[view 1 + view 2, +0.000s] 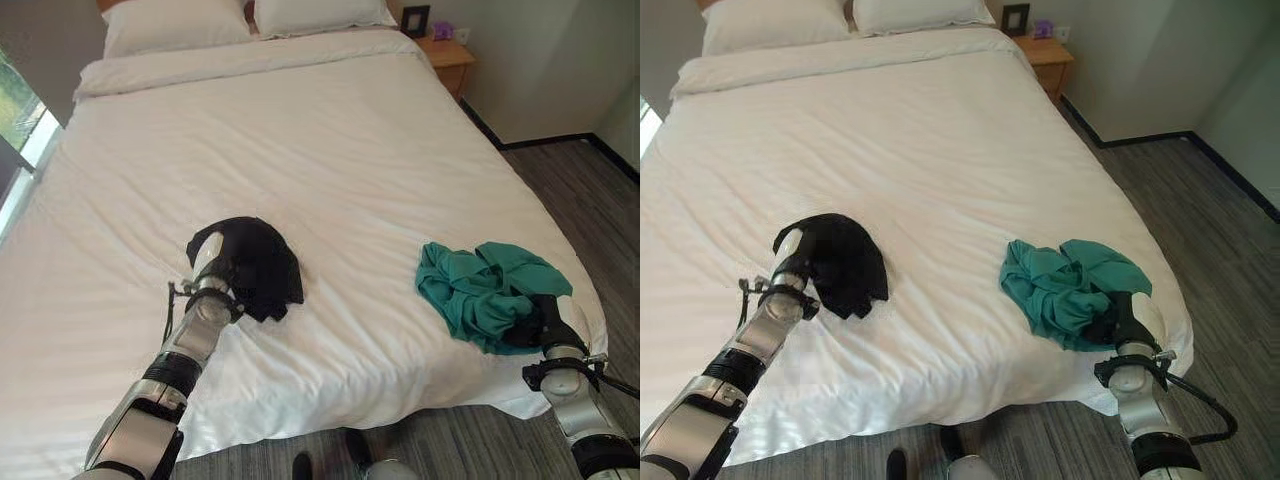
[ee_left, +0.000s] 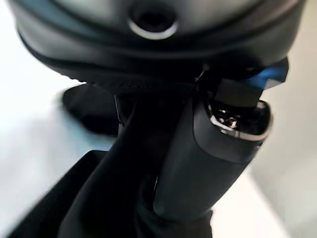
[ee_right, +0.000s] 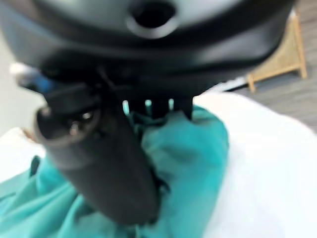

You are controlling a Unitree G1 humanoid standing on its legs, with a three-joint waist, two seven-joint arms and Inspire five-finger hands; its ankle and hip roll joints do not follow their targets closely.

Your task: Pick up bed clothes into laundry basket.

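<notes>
A crumpled black garment (image 1: 262,262) lies on the white bed (image 1: 300,130) near its foot, to the left. My left hand (image 1: 207,258) is moving fast at the garment's left edge; in the left wrist view its thumb (image 2: 213,158) and fingers are curled into the black cloth (image 2: 99,198). A bunched teal garment (image 1: 480,285) lies near the bed's right front corner. My right hand (image 1: 545,322) sits on its near edge. The right wrist view shows the thumb (image 3: 109,168) dug into the teal folds (image 3: 193,153), with the fingers closed on the cloth.
Two pillows (image 1: 175,25) lie at the head of the bed. A wooden nightstand (image 1: 447,55) stands at the far right by the wall. Grey wood floor (image 1: 590,200) runs along the bed's right side. A light wooden frame (image 3: 282,59) stands on the floor.
</notes>
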